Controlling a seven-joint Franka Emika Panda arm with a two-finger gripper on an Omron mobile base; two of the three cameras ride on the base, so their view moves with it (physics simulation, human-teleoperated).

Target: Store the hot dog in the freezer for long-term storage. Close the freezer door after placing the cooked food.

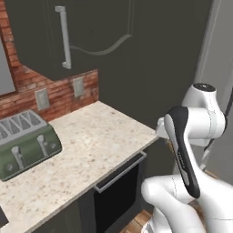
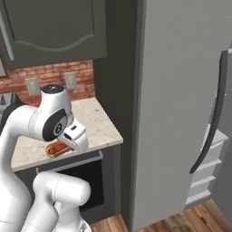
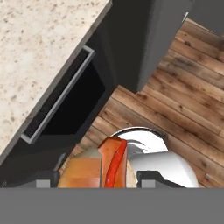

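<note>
The hot dog (image 3: 109, 162), a tan-orange bun with a red sausage, sits between my two fingertips at the bottom of the hand view. My gripper (image 3: 103, 176) is shut on it. From the right base view the hot dog (image 2: 56, 149) hangs under my gripper (image 2: 63, 146), just off the front edge of the counter. To the right, the freezer (image 2: 212, 152) shows white shelves and drawers. The freezer door (image 2: 228, 181) stands open at the frame's right edge, beyond the left fridge door's long dark bar handle (image 2: 214, 118). My gripper is well left of the freezer.
A speckled stone counter (image 1: 91, 141) carries a green toaster (image 1: 25, 142) at the left. Below its edge is a dark opening with a grey bar handle (image 1: 120, 172). The left fridge door (image 2: 176, 99) is shut. Dark upper cabinets (image 1: 91, 32) hang above. Wood floor (image 3: 175, 100) lies below the hand.
</note>
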